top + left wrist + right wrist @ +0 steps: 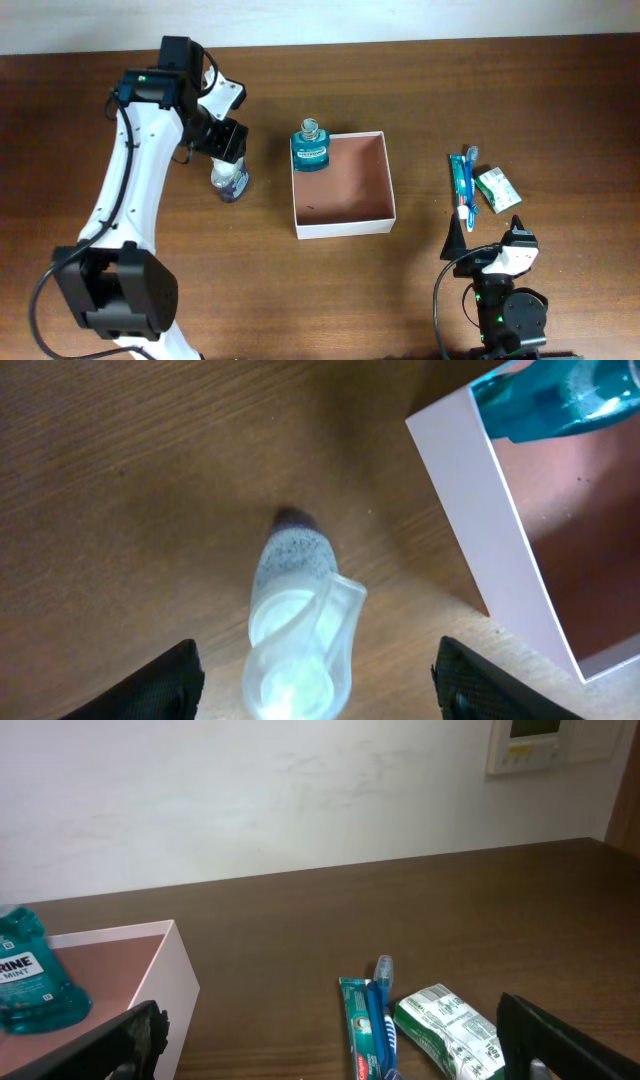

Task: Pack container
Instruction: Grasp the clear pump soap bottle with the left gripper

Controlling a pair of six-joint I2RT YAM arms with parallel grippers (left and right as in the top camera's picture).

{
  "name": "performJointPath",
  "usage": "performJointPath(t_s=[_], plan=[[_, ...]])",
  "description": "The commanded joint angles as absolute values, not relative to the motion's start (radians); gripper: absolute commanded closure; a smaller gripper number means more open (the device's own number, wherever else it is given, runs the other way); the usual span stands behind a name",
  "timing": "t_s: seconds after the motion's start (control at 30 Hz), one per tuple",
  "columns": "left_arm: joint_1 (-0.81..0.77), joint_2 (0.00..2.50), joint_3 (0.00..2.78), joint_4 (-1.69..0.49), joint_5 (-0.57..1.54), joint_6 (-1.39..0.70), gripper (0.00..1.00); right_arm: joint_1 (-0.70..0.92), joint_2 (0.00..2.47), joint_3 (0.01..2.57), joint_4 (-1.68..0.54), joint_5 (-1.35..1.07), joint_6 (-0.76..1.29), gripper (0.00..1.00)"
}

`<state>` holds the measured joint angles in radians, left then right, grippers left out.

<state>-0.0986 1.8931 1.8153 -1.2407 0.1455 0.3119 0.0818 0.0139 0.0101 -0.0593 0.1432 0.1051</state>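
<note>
The container [378, 212] is a shallow white box with a reddish-brown inside, at the table's middle. A teal mouthwash bottle [310, 148] stands in its far left corner and shows in the right wrist view [30, 982]. A small clear bottle [230, 181] stands on the table left of the box. My left gripper [227, 150] hangs over it, open, fingers apart on either side of the bottle [300, 645] without touching. My right gripper [487, 247] is open and empty at the front right, in front of a toothpaste tube [362, 1030], a blue toothbrush [381, 1010] and a green-and-white packet [450, 1030].
The toothpaste tube [458, 183], toothbrush [469, 180] and packet [497, 189] lie together right of the box. The box's white wall [490, 530] stands close to the right of the clear bottle. A pale wall runs behind the table's far edge.
</note>
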Motion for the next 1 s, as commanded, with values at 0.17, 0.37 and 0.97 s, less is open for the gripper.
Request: performJointPath(t_s=[0.17,0.37,0.97], plan=[[-0.095,1.913,1.754,-1.186,0.141,0.328,0.27,0.077,0.004,0.006,-0.067,0.142,0.105,0.02],[-0.095,1.941,1.749,-1.185,0.133,0.328,0.28,0.077,0.004,0.006,-0.067,0.142,0.105,0.01],[-0.095,1.975,1.755,-1.189,0.108,0.327,0.59,0.077,0.004,0.006,-0.067,0.142,0.105,0.02]])
